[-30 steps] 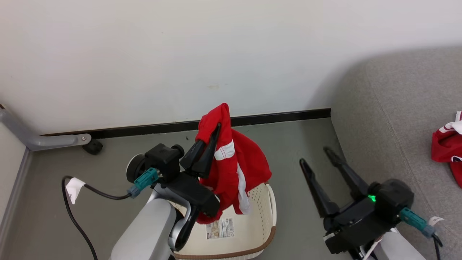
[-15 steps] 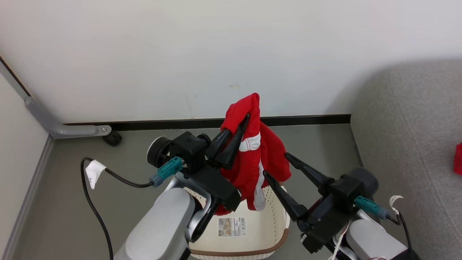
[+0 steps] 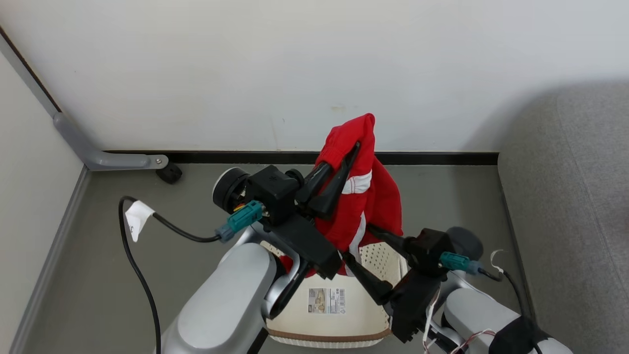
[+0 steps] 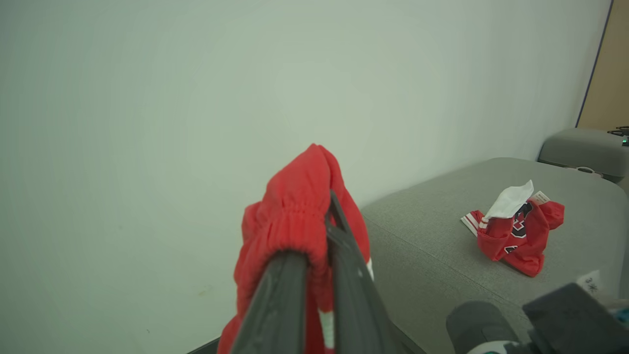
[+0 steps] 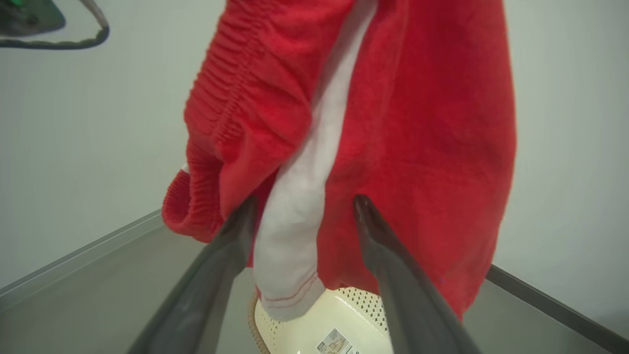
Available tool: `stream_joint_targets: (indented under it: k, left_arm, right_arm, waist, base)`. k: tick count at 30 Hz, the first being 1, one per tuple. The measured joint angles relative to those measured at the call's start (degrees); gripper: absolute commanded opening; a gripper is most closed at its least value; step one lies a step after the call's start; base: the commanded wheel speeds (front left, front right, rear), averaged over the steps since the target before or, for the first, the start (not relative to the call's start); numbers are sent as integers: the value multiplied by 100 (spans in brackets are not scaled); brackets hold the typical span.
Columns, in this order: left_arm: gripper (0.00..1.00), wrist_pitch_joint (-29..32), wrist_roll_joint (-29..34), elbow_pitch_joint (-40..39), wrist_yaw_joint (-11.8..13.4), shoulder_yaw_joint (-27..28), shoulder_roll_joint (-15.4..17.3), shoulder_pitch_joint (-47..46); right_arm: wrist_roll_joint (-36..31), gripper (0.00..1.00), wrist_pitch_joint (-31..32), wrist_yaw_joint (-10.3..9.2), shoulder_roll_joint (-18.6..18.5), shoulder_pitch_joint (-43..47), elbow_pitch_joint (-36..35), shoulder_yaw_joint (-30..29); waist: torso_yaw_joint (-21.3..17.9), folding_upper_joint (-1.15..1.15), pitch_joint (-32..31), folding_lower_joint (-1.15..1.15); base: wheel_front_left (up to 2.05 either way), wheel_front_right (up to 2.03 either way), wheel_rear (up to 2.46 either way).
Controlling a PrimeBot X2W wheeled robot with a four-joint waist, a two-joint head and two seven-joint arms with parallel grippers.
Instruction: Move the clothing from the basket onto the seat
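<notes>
A red garment (image 3: 376, 196) with white trim hangs above the basket (image 3: 339, 322), a cream tub with a brown rim and a paper label on its bottom. My left gripper (image 3: 355, 146) is shut on the garment's elastic waistband (image 4: 295, 221). My right gripper (image 3: 356, 241) is open, and its two fingers straddle the white stripe (image 5: 295, 216) low on the hanging cloth. The second red garment (image 4: 516, 231), with black lettering, lies crumpled on the grey seat (image 4: 432, 236). The seat (image 3: 565, 196) stands to the right of the basket.
A white wall with a black skirting board (image 3: 442, 158) runs close behind the basket. A grey bracket (image 3: 98, 157) and a small black wheel (image 3: 171, 173) sit in the left corner. A black cable with a white tag (image 3: 137, 219) hangs from my left wrist.
My right gripper has swung left from beside the seat to the hanging garment, and its open fingers now stand around the lower cloth. The head camera has turned left. The left gripper still holds the garment.
</notes>
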Motion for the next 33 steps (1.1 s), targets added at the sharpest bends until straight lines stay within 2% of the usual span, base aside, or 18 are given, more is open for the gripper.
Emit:
stream_joint_targets:
  k: [3,16,17,19,30,33]
  left_arm:
    - [0,35,-31,-20,0,-52,-11,-71]
    - [0,102,-218,-214,-1,-293,-23,-163]
    - [0,102,-225,-223,-1,-294,-24,-186]
    - [0,102,-261,-231,-1,-307,-30,-194]
    - [0,110,-361,-208,-1,-253,-40,-185]
    - [0,110,-364,-169,3,-178,66,-145]
  right_arm:
    - [186,100,0,0,113,-223,241,256]
    - [664,100,69,1,482,-1023,1474,680]
    - [686,84,60,1,516,-1071,1529,680]
    - [732,0,44,1,560,-1163,1617,699]
    - [991,0,-56,1,593,-1327,2003,591]
    - [1023,0,-58,1,605,-1343,2014,485]
  waist:
    - [53,0,30,0]
    - [232,0,145,0]
    - [239,0,152,0]
    - [250,0,160,0]
    - [216,0,171,0]
    - [159,0,167,0]
  base:
    - [0,0,0]
    - [0,0,0]
    - [0,0,0]
    - [0,0,0]
    - [0,0,0]
    - [0,0,0]
